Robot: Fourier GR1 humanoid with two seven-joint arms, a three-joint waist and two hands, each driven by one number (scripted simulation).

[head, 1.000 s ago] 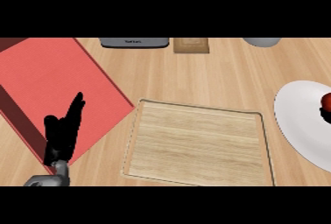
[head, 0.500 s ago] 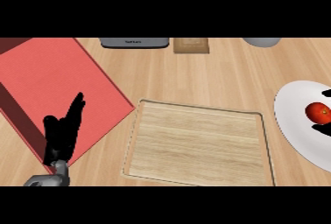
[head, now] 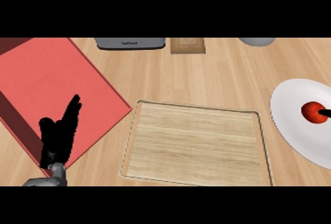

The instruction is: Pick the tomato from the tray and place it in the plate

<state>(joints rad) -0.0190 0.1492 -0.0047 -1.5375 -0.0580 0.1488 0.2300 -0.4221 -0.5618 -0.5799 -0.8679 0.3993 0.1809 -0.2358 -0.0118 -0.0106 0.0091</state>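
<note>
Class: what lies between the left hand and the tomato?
Head view: the wooden tray lies between the left hand and the tomato on the white plate.

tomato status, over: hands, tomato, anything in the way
Left hand open, resting lower left over the red tray. Right hand only a sliver at right edge, beside the tomato. Tomato sits on the plate. Nothing in the way.

From my station I see the wooden counter (head: 187, 74) carrying 1 red tray (head: 45, 83) left, 1 wooden tray (head: 194, 144) centre, 1 white plate (head: 291, 118) right.
</note>
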